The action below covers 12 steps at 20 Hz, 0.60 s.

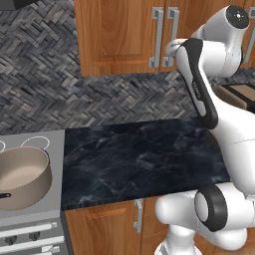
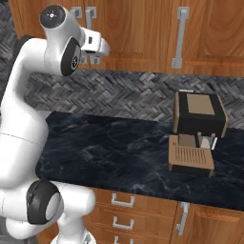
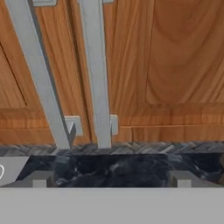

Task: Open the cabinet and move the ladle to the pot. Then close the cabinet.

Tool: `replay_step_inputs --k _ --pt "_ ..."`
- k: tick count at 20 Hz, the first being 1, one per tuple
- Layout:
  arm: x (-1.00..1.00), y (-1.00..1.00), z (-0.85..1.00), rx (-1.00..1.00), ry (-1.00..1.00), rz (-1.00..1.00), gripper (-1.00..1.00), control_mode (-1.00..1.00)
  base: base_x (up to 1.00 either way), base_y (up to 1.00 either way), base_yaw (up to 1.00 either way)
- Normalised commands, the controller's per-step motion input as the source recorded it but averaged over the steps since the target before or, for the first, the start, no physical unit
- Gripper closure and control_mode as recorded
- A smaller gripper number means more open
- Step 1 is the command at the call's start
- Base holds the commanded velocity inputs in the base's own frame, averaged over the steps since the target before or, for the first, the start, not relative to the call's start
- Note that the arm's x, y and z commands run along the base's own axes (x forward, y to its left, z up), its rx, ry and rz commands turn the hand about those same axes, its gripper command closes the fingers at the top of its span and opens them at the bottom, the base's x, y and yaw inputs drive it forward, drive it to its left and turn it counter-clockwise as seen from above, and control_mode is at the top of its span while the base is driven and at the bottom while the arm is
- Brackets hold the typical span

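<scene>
The cabinet (image 1: 114,35) hangs on the wall above the counter with both wooden doors shut. Its two long silver bar handles (image 3: 37,74) (image 3: 97,74) stand side by side at the middle seam. My gripper (image 3: 110,179) is open, its fingertips wide apart with nothing between them. It is raised in front of the lower ends of the handles (image 2: 91,56), just short of them. The beige pot (image 1: 22,177) sits on the stove at the far left, its inside lighter. The ladle is hidden.
A dark marble counter (image 1: 139,159) runs below the cabinet. A brown and black coffee machine (image 2: 198,128) stands on it to the right. The grey stove (image 1: 30,219) with its knobs lies at the left. Lower doors and drawers (image 2: 124,200) front the counter.
</scene>
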Motion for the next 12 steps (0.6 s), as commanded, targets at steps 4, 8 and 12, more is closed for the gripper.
replay_step_inputs --k 4,8,12 --pt "0.52 0.0 0.0 0.04 0.0 -0.02 -1.0 -1.0 0.0 0.0 0.0" --pt "0.51 0.0 0.01 0.03 0.0 -0.01 -1.0 -1.0 0.0 0.0 0.0" --pt "0.49 0.0 0.02 0.02 0.0 0.0 -1.0 -1.0 0.0 0.0 0.0"
